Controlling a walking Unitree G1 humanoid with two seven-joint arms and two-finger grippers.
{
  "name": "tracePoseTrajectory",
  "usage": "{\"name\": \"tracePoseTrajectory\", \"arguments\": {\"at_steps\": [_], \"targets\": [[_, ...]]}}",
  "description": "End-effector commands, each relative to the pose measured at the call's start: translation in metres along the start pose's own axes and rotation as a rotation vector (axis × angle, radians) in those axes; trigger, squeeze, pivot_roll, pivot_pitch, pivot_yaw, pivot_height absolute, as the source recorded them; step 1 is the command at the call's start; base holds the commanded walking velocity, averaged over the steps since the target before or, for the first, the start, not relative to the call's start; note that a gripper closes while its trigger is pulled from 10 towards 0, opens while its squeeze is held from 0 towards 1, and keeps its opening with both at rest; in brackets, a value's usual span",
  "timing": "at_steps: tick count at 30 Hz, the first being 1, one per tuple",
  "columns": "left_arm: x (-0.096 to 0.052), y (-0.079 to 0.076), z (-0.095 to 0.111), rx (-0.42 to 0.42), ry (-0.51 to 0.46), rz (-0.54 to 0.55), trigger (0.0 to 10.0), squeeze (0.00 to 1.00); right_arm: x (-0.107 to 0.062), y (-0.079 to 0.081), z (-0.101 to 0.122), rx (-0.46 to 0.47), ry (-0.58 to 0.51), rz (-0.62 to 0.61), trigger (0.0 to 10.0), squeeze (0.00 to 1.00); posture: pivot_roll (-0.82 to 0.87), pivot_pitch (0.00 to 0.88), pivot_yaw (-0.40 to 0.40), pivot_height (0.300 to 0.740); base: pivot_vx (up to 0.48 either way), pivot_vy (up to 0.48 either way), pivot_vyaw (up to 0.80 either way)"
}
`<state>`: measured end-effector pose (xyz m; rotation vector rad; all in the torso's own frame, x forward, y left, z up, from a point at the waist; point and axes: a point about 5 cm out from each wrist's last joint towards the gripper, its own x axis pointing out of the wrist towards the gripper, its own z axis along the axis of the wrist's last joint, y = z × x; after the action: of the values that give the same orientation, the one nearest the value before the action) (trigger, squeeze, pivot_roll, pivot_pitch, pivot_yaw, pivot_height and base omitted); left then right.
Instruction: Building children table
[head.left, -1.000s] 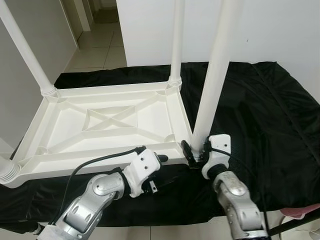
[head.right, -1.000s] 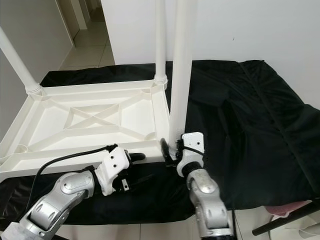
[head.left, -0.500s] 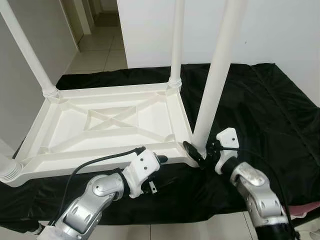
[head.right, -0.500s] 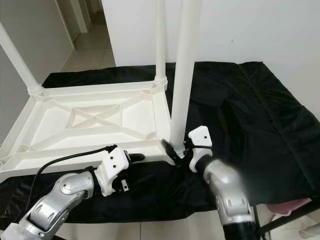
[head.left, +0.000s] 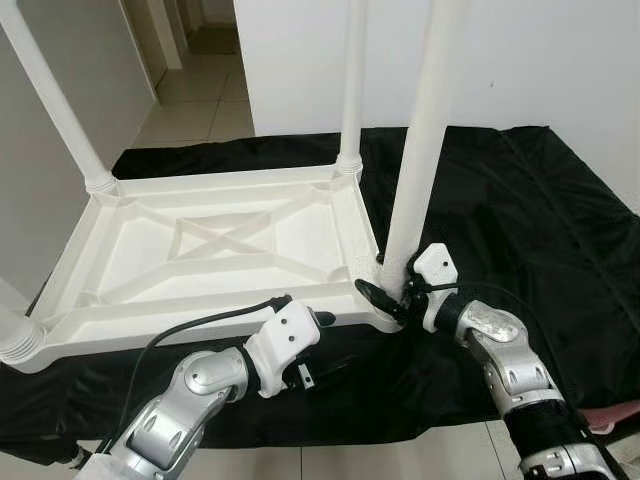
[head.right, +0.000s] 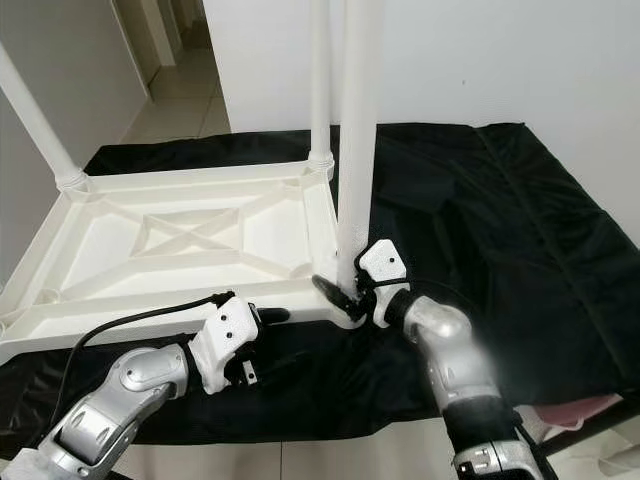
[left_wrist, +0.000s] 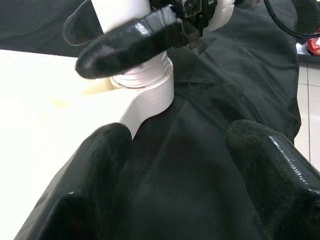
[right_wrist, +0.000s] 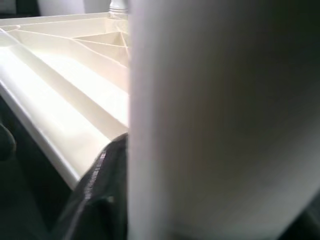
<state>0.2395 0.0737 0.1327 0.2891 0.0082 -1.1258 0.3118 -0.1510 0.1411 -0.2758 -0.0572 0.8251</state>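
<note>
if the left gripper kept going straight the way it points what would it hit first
Probably the near corner socket of the upturned table, where the right gripper clamps the leg. Before that, black cloth; depth is unclear.

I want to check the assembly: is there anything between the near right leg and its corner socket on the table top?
Nothing visible. The leg stands upright with its foot in the corner socket of the upturned top, and the right pincer grips it just above the socket. The left pincer is open over the black cloth, beside that corner.
</note>
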Motion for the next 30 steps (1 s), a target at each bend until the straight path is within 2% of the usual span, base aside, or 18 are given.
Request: {"name": "tracePoseTrajectory", "arguments": {"at_steps": [1, 7, 8, 9, 14, 18, 20, 23, 24, 27, 29, 30], "targets": [[0.0, -0.002, 0.002, 0.017, 0.004, -0.029, 10.0, 0.0, 0.004, 0.003, -0.004, -0.012, 0.02, 0.03, 0.0, 0.0, -0.04, 0.039, 0.077, 0.74, 0.0, 0.0, 0.0], [-0.001, -0.003, 0.001, 0.016, 0.006, -0.032, 10.0, 0.0, 0.003, 0.004, -0.006, 0.002, 0.02, 0.03, 0.0, 0.0, -0.03, 0.043, 0.074, 0.74, 0.0, 0.0, 0.0], [-0.002, -0.003, 0.001, 0.015, 0.008, -0.032, 10.0, 0.0, 0.002, 0.005, -0.007, 0.011, 0.018, 0.03, 4.4, 0.0, -0.03, 0.046, 0.074, 0.74, 0.0, 0.0, 0.0], [-0.002, -0.003, 0.001, 0.015, 0.01, -0.03, 10.0, 0.0, 0.002, 0.005, -0.007, 0.031, 0.01, 0.022, 10.0, 0.0, -0.03, 0.045, 0.073, 0.74, 0.0, 0.0, 0.0], [-0.003, -0.001, 0.0, 0.018, 0.014, -0.018, 10.0, 0.0, -0.002, 0.006, -0.004, 0.086, -0.006, -0.051, 10.0, 0.0, -0.03, 0.051, 0.068, 0.74, 0.0, 0.0, 0.0], [-0.004, -0.001, 0.0, 0.016, 0.014, -0.014, 10.0, 0.0, -0.002, 0.008, -0.005, 0.076, 0.006, -0.097, 10.0, 0.0, -0.03, 0.056, 0.067, 0.74, 0.0, 0.0, 0.0], [-0.004, -0.001, -0.001, 0.01, 0.014, -0.013, 10.0, 0.0, -0.003, 0.016, -0.007, 0.1, 0.021, -0.201, 10.0, 0.0, -0.04, 0.059, 0.065, 0.74, 0.0, 0.0, 0.0], [-0.003, -0.002, -0.001, 0.002, 0.013, -0.015, 10.0, 0.0, -0.002, 0.023, -0.006, 0.115, 0.012, -0.271, 10.0, 0.0, -0.04, 0.059, 0.065, 0.74, 0.0, 0.0, 0.0], [-0.003, -0.002, -0.001, 0.002, 0.013, -0.015, 10.0, 0.0, -0.002, 0.023, -0.006, 0.115, 0.012, -0.271, 10.0, 0.0, -0.04, 0.059, 0.065, 0.74, 0.0, 0.0, 0.0], [-0.002, -0.001, -0.001, 0.003, 0.014, -0.016, 10.0, 0.0, 0.0, 0.03, -0.005, 0.19, 0.015, -0.402, 10.0, 0.0, -0.04, 0.061, 0.065, 0.74, 0.0, 0.0, 0.0], [-0.002, -0.001, -0.001, 0.003, 0.014, -0.016, 10.0, 0.0, 0.0, 0.03, -0.005, 0.19, 0.015, -0.402, 10.0, 0.0, -0.04, 0.061, 0.065, 0.74, 0.0, 0.0, 0.0], [-0.001, 0.0, 0.0, 0.003, 0.012, -0.015, 10.0, 0.0, 0.0, 0.03, -0.006, 0.212, 0.026, -0.455, 10.0, 0.0, -0.04, 0.061, 0.064, 0.74, 0.0, 0.0, 0.0]]}}
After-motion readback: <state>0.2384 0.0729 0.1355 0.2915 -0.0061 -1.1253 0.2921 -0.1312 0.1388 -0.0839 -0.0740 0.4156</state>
